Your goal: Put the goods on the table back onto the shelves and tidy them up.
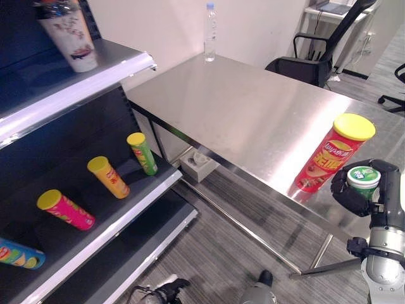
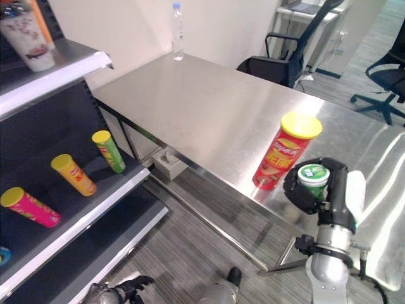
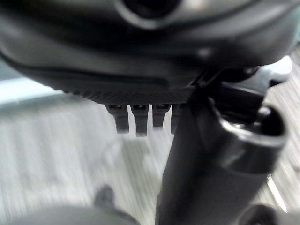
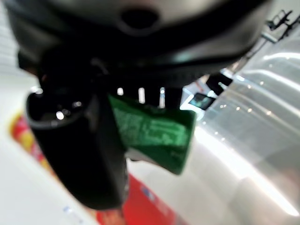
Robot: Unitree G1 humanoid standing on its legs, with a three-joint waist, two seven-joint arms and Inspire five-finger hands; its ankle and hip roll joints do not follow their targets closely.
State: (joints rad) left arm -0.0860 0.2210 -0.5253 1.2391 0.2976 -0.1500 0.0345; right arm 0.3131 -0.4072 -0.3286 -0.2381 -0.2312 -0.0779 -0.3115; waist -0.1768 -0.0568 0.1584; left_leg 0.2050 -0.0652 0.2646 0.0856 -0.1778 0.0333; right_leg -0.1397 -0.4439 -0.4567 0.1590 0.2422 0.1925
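Spanning the middle of both eye views: a steel counter [image 1: 253, 114], shining and mostly bare. Standing to its left: dark shelves [image 1: 76, 88] with steel edges, holding on the lower board four small tubes standing upright, a green tube [image 1: 142, 153], an orange tube [image 1: 109, 177], a pink tube [image 1: 65, 209] and a blue tube [image 1: 19, 253] cut by the frame edge, all well apart from one another. Sitting on the upper board: a white paper cup [image 1: 71, 33]. Showing beyond the counter: a black office chair [image 1: 316, 57].

Standing upright near the counter's front edge: a tall red can [image 1: 332, 155] with a yellow lid. Standing at the far corner: a clear water bottle [image 1: 210, 31].

Hovering just beside the red can, at the counter's front edge: the right robot hand [image 2: 316, 190], curling its fingers round a small green can [image 1: 363, 178] with a white-and-green top. Confirming this in the right wrist view: dark fingers and thumb wrapping the green can's side, the red can showing behind.

Hanging over grey floor in the left wrist view: the left robot hand [image 3: 140, 117], holding nothing, fingers pointing straight down.
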